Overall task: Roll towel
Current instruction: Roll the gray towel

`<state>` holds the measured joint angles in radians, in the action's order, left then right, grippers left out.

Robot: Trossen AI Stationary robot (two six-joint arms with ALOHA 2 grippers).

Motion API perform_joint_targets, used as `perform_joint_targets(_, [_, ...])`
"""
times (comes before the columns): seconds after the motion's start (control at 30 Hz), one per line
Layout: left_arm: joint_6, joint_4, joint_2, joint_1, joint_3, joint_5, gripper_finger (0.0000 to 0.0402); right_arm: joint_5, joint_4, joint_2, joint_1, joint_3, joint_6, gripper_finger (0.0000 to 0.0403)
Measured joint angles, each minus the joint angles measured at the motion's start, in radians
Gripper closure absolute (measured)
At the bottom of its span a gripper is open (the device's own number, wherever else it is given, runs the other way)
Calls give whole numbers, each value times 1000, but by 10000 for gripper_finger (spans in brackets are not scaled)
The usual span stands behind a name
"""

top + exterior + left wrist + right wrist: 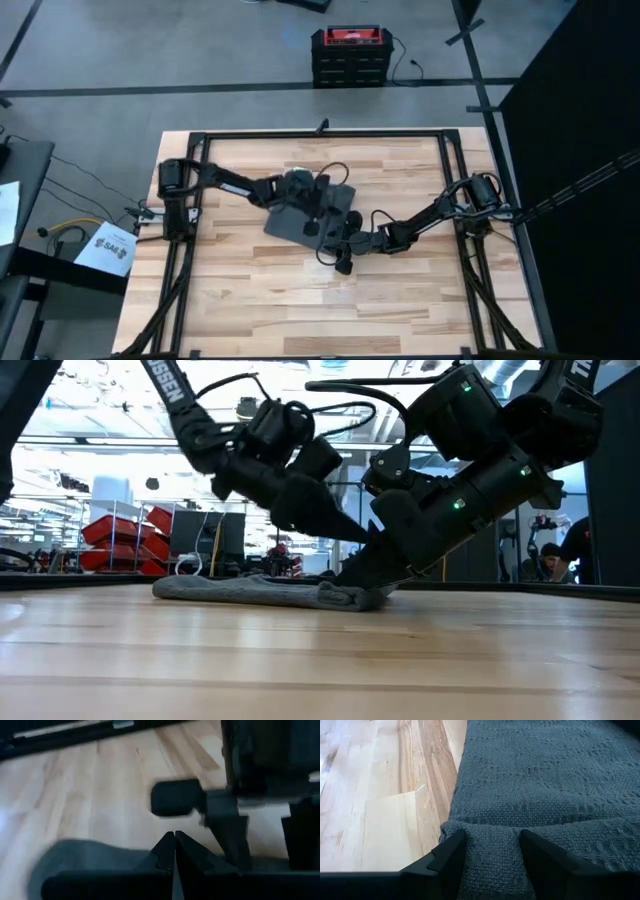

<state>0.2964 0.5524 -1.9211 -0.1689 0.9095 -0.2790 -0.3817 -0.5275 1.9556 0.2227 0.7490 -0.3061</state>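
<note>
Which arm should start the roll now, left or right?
Right, probably. The right gripper already pinches a raised fold at the towel edge. The left gripper sits over the towel with fingers together, seemingly holding no cloth.

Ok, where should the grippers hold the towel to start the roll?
Grip the right edge of the towel, coming from the table's right. It lies flat, and the edge has already bunched into a small fold that fingers can pinch. The right gripper has that fold between its fingers; the left gripper, fingers together, is up over the towel beside it.
</note>
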Motion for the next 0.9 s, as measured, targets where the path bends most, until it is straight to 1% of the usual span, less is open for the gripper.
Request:
perform_joint_targets(0.07, [-3, 50, -50, 24, -5, 42, 401, 0, 0, 0, 0, 0, 0, 223])
perform_joint_targets(0.17, [-6, 75, -116, 34, 4, 64, 401, -2, -2, 0, 0, 0, 1, 223])
perform_joint_targets(0.27, [-15, 113, -163, 32, 11, 63, 401, -4, -5, -1, 0, 3, 16, 223])
perform_joint_targets(0.37, [-25, 123, -186, 29, 13, 62, 401, -11, 17, -30, 7, 11, 58, 223])
perform_joint_targets(0.43, [-28, 121, -186, 29, 6, 63, 401, -15, 56, -77, 15, 9, 89, 223])
perform_joint_targets(0.5, [-28, 117, -186, 29, -1, 63, 401, -32, 112, -154, 21, 10, 104, 223])
perform_joint_targets(0.6, [-28, 122, -186, 29, -7, 64, 401, -83, 255, -280, 29, 13, 123, 223])
perform_joint_targets(0.7, [-27, 121, -187, 29, -7, 65, 401, -155, 386, -379, 17, 10, 153, 223])
perform_joint_targets(0.77, [-29, 126, -188, 33, -8, 68, 401, -166, 380, -417, -12, -2, 170, 223])
perform_joint_targets(0.83, [-29, 136, -189, 37, -10, 70, 401, -164, 344, -424, -53, -38, 182, 223])
perform_joint_targets(0.9, [-28, 137, -189, 41, -10, 73, 401, -123, 284, -412, -102, -89, 186, 225])
